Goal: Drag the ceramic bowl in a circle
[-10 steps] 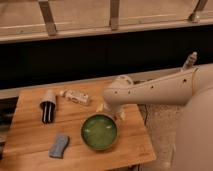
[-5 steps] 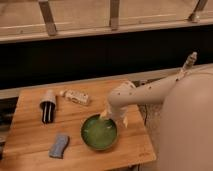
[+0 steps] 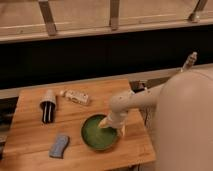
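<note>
The ceramic bowl, round with a glossy green inside and tan-brown rim, sits on the wooden table near its front right. My gripper hangs at the end of the white arm reaching in from the right. It is at the bowl's right rim, with one fingertip over the inside of the bowl and one outside it.
A small grey-blue block lies left of the bowl near the front edge. A black and white cylinder lies at the back left. A small packet lies at the back middle. My white body fills the right side.
My arm has come down and forward to the bowl's right rim. The bowl has not moved.
</note>
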Controlling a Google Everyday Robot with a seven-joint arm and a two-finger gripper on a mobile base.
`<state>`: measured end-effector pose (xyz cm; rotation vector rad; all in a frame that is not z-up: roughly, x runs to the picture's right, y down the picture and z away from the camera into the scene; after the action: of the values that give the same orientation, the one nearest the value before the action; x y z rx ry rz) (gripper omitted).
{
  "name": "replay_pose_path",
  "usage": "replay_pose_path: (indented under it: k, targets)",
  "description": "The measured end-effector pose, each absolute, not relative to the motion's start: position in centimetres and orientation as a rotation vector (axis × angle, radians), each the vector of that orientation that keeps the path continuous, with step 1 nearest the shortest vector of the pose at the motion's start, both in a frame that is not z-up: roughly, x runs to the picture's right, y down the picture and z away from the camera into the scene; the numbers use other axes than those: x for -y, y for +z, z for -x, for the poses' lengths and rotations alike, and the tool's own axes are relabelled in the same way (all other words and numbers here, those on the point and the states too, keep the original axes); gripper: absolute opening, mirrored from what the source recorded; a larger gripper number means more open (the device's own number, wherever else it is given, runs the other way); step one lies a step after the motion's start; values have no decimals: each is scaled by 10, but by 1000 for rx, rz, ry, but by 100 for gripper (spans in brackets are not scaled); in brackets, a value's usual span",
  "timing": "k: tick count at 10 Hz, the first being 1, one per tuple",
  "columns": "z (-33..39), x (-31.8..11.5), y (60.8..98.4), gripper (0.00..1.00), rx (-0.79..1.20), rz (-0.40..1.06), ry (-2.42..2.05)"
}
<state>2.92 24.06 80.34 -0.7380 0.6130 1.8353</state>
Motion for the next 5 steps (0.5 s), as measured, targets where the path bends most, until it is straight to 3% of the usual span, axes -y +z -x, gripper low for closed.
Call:
replay_pose_path:
  k: [5]
  targets:
    - [-20, -232, 789, 13, -552, 761, 1833]
